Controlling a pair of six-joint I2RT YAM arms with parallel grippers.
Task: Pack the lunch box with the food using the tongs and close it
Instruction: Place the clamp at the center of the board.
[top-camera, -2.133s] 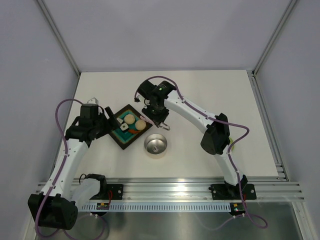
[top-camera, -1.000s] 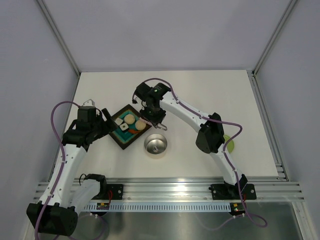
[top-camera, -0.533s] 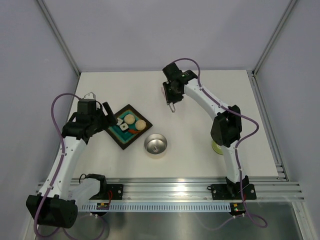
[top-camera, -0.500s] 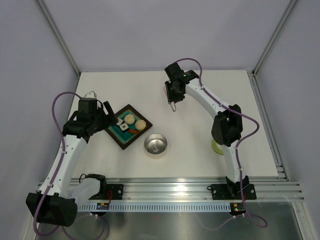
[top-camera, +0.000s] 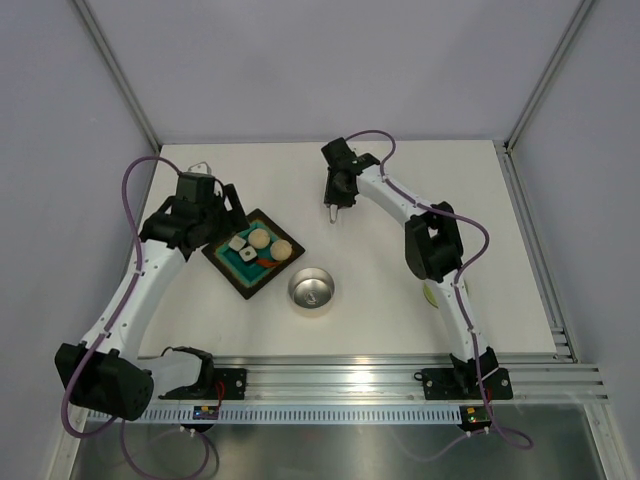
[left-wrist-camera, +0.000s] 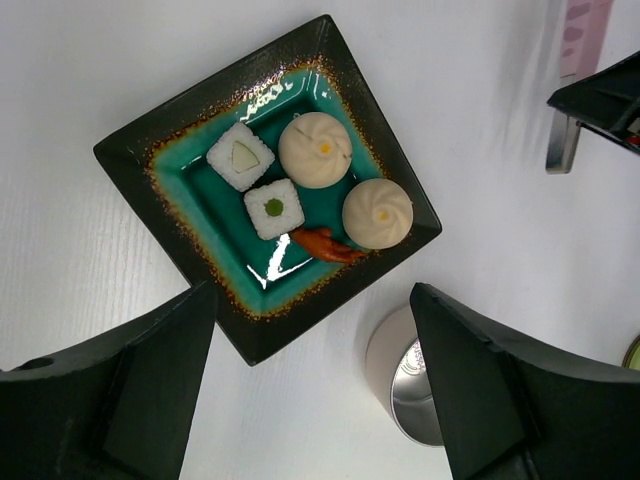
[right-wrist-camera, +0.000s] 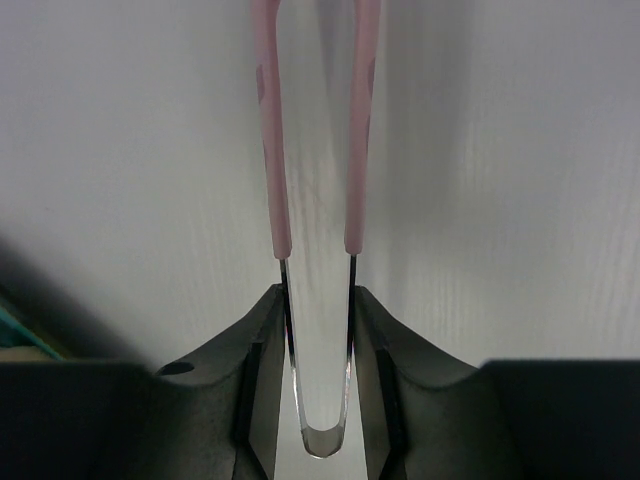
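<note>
The lunch box (top-camera: 312, 289) is a shiny steel bowl standing open in front of the tray; my left wrist view shows its edge (left-wrist-camera: 392, 375) partly behind a finger. Its lime-green lid (top-camera: 427, 293) peeks out from behind my right arm. The food (top-camera: 260, 241) lies in the square dark tray (left-wrist-camera: 130, 150): two beige buns (left-wrist-camera: 315, 150), two white cubes (left-wrist-camera: 274, 209) and a red-orange bit (left-wrist-camera: 325, 245). My left gripper (left-wrist-camera: 310, 300) hangs open above the tray's far-left side. My right gripper (right-wrist-camera: 318, 320) is shut on the pink tongs (right-wrist-camera: 268, 150), held over bare table behind the tray (top-camera: 330, 208).
The tray's teal corner (right-wrist-camera: 10, 335) shows at the lower left of the right wrist view. White walls and metal posts enclose the table on three sides. A rail (top-camera: 340, 380) runs along the near edge by the arm bases.
My right arm has carried the tongs from over the tray to the back middle of the table. My left gripper has shifted back, over the tray's far-left side.
</note>
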